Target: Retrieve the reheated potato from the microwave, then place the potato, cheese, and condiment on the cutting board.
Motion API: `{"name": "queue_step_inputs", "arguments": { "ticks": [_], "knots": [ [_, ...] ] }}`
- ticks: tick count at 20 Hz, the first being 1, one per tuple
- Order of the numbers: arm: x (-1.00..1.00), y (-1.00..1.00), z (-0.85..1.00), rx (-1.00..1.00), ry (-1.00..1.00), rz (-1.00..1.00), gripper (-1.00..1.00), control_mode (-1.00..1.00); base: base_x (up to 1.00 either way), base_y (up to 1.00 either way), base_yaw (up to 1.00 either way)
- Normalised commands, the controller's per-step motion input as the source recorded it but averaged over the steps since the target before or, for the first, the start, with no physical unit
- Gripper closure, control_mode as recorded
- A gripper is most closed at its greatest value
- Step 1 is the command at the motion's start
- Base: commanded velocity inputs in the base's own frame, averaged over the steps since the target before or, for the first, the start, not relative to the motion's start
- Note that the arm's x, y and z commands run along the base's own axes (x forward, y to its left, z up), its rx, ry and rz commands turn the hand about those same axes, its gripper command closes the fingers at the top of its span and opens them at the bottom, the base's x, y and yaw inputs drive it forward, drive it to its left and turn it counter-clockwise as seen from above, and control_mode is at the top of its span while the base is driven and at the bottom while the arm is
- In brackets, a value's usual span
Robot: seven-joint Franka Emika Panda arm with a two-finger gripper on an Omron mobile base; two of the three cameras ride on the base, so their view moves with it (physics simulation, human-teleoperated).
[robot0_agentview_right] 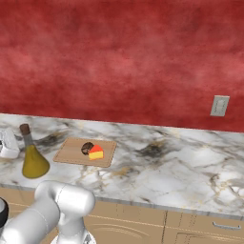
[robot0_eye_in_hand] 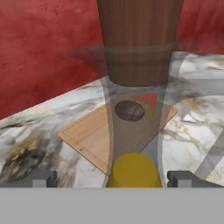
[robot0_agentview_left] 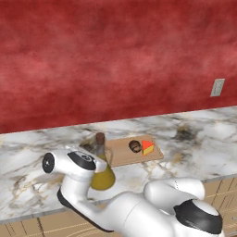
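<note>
The condiment (robot0_agentview_left: pixel 102 175) (robot0_agentview_right: pixel 33 163), a round glass bottle of yellow liquid with a brown cork, stands on the counter just left of the cutting board (robot0_agentview_left: pixel 121 155) (robot0_agentview_right: pixel 71 151). The dark potato (robot0_agentview_left: pixel 134 146) (robot0_agentview_right: pixel 86 148) (robot0_eye_in_hand: pixel 129 110) and the orange cheese (robot0_agentview_left: pixel 148 148) (robot0_agentview_right: pixel 96 152) lie side by side on the board's right half. My gripper (robot0_eye_in_hand: pixel 113 179) is open, one fingertip (robot0_eye_in_hand: pixel 41 178) on each side of the bottle's neck (robot0_eye_in_hand: pixel 133 131), with gaps between them and the glass. The cork (robot0_eye_in_hand: pixel 140 39) rises close in front of the hand camera. The microwave is out of view.
The marble counter (robot0_agentview_left: pixel 199 139) (robot0_agentview_right: pixel 181 167) runs along a red wall, with a wall outlet (robot0_agentview_left: pixel 217 87) (robot0_agentview_right: pixel 219 106) at the right. Wooden drawer fronts (robot0_agentview_right: pixel 190 228) lie below its front edge. My arm's elbow (robot0_agentview_left: pixel 69 164) hangs over the counter's front, right of the bottle.
</note>
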Motion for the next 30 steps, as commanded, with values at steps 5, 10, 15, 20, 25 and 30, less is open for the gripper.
{"name": "queue_step_inputs", "arguments": {
  "ticks": [5, 10, 15, 20, 25, 30],
  "knots": [
    [-0.23, 0.00, 0.03, 0.00, -0.04, -0.10, -1.00, -1.00, 0.00, 0.00, 0.00],
    [-0.05, -0.02, 0.11, 0.00, -0.02, -0.06, -1.00, -1.00, 0.00, 0.00, 0.00],
    [0.00, -0.08, 0.05, -0.02, 0.00, -0.03, -1.00, -1.00, 0.00, 0.00, 0.00],
    [0.00, -0.14, 0.03, -0.02, 0.00, -0.02, -1.00, -1.00, 0.00, 0.00, 0.00],
    [0.00, -0.19, 0.00, 0.00, 0.00, 0.00, -1.00, -1.00, 0.00, 0.00, 0.00],
    [0.00, -0.14, 0.00, 0.00, 0.00, 0.00, -1.00, -1.00, 0.00, 0.00, 0.00]
  ]
}}
